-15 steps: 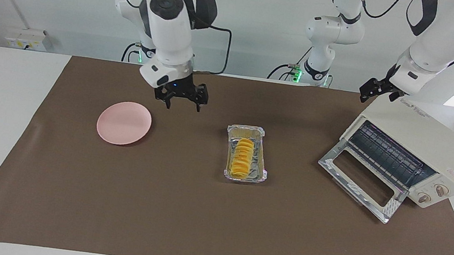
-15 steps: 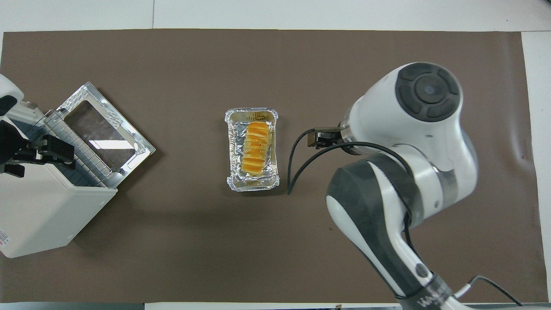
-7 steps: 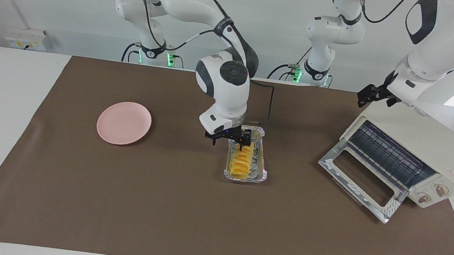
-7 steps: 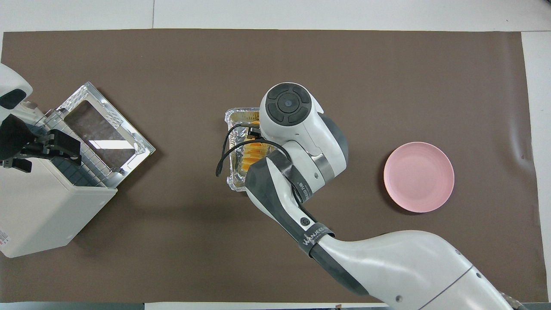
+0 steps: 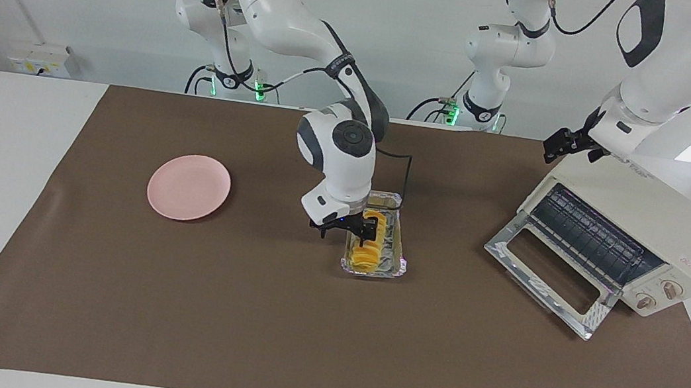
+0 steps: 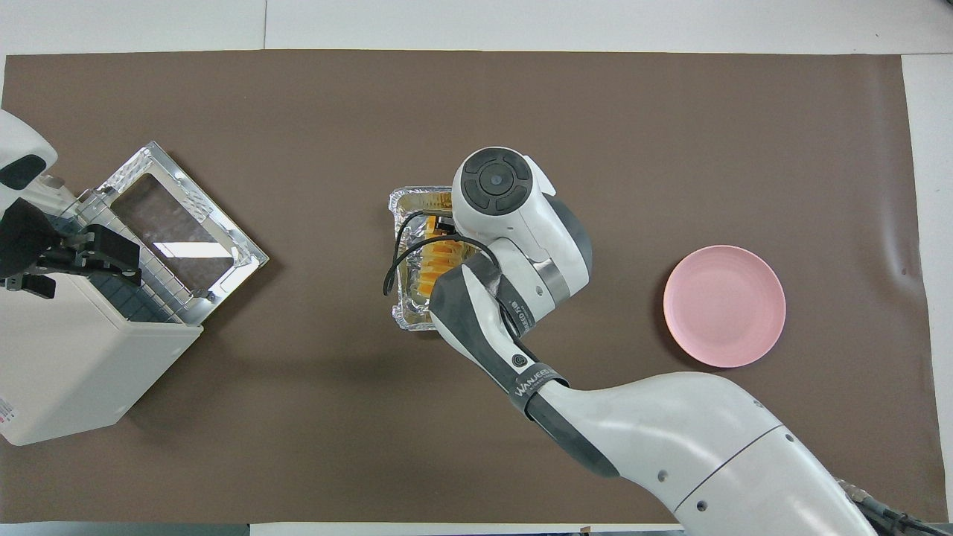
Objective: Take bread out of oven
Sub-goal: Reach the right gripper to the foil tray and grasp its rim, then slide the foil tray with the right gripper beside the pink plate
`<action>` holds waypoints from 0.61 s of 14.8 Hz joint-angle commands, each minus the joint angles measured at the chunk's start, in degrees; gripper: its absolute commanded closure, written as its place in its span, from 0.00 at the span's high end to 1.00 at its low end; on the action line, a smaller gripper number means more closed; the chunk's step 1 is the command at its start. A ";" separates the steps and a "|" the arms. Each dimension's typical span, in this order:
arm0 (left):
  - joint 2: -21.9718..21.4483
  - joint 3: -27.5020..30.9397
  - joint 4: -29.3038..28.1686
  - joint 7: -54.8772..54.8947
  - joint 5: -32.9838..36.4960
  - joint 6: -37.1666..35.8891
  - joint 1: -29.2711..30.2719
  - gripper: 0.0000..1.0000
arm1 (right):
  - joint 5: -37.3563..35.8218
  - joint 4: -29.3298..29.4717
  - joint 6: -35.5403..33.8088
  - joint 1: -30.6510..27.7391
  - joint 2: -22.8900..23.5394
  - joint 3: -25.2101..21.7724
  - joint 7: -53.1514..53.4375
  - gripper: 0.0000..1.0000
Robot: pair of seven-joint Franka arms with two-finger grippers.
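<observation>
The bread (image 5: 366, 253), a ridged yellow-orange loaf, lies in a crinkled foil tray (image 5: 399, 266) in the middle of the brown mat, outside the oven. My right gripper (image 5: 346, 233) is open and low over the tray. One fingertip (image 5: 370, 234) overlaps the bread, the other is over the mat beside the tray; I cannot tell whether it touches. From overhead the right wrist covers a small part of the bread (image 6: 434, 269). The cream oven (image 5: 644, 210) stands at the left arm's end with its door (image 5: 548, 277) dropped open and its rack bare. My left gripper (image 5: 564, 143) waits open over the oven's top.
A round pink plate (image 5: 189, 187) lies on the mat toward the right arm's end. The brown mat (image 5: 234, 326) covers most of the white table. The right arm's cable loops beside the foil tray (image 6: 400, 223).
The right arm swung from beside the pink plate to the foil tray and came down over the bread. The left gripper stayed over the oven.
</observation>
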 commanded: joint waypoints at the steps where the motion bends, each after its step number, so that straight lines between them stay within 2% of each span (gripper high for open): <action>1: -1.10 0.80 -0.88 0.47 -0.86 0.98 -0.78 1.00 | -1.37 -2.42 2.83 -0.06 -0.20 0.18 0.12 0.50; 2: -1.10 0.80 -0.88 0.47 -0.86 0.98 -0.78 1.00 | -1.37 -2.51 2.92 -0.15 -0.20 0.18 0.12 0.30; 3: -1.10 0.80 -0.79 0.47 -0.86 0.98 -0.78 1.00 | -1.37 -2.60 3.18 -0.15 -0.20 0.18 0.12 0.06; 4: -1.01 0.80 -0.62 0.47 -0.86 0.98 -0.78 1.00 | -1.37 -2.60 3.27 -0.15 -0.20 0.18 0.03 0.00; 9: -1.10 0.53 -0.53 0.47 -0.95 1.24 -0.78 1.00 | -0.58 -1.46 2.66 -0.41 -0.38 0.27 -0.06 0.00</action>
